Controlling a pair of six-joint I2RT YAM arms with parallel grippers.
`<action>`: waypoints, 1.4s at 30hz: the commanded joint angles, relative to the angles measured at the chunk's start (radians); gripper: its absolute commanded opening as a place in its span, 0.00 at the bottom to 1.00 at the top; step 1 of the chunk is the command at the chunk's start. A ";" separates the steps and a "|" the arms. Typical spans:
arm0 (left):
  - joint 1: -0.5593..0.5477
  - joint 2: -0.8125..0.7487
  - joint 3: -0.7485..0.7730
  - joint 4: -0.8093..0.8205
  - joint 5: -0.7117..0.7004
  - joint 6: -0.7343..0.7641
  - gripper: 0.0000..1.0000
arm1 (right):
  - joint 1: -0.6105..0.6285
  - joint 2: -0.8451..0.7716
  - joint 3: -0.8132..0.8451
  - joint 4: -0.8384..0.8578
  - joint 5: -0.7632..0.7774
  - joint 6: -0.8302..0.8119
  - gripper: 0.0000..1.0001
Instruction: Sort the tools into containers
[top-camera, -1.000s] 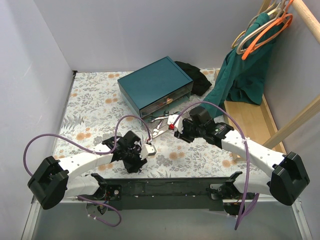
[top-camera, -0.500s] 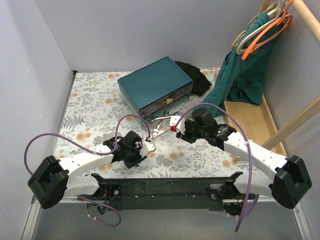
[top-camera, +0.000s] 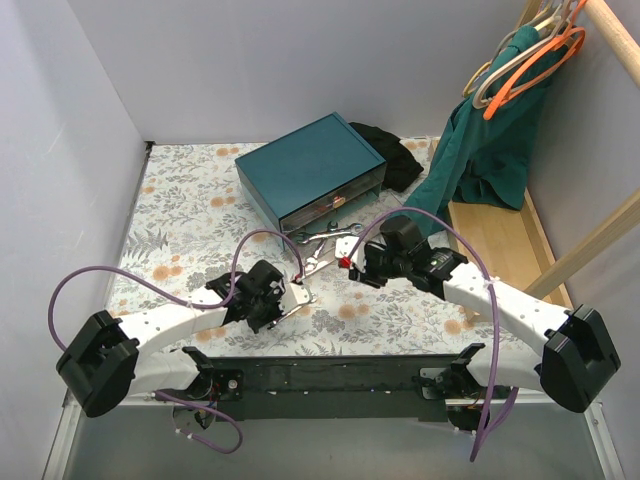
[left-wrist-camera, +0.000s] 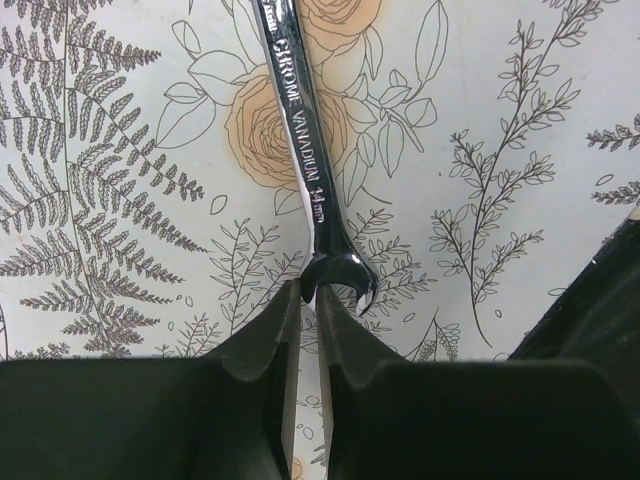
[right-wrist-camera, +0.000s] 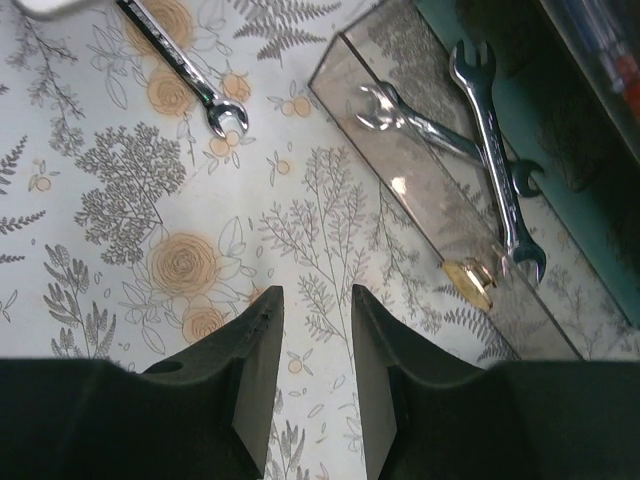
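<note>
The left fingers (left-wrist-camera: 262, 352) are almost closed, with only a thin slit between them, and hold the open end of a silver wrench (left-wrist-camera: 297, 140). It lies on the bench (left-wrist-camera: 520, 120) right at their tips, its shaft toward 12 o'clock. The right fingers (right-wrist-camera: 250, 340) stand moderately apart and empty. At 2 o'clock, two crossed wrenches (right-wrist-camera: 497, 170) lie in the open drawer (right-wrist-camera: 430, 215).

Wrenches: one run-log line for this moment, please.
left end effector: tips closed on loose wrench head | right end effector: open, empty | drawer: open, two wrenches inside
</note>
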 joint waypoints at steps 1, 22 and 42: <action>0.029 0.045 -0.030 -0.087 0.068 0.038 0.04 | 0.042 0.021 0.016 0.100 -0.109 -0.071 0.42; 0.220 0.126 0.033 -0.161 0.318 0.104 0.00 | 0.306 0.270 -0.138 0.537 -0.120 -0.206 0.42; 0.243 0.187 0.096 -0.262 0.435 0.147 0.00 | 0.410 0.515 -0.040 0.674 -0.085 -0.257 0.45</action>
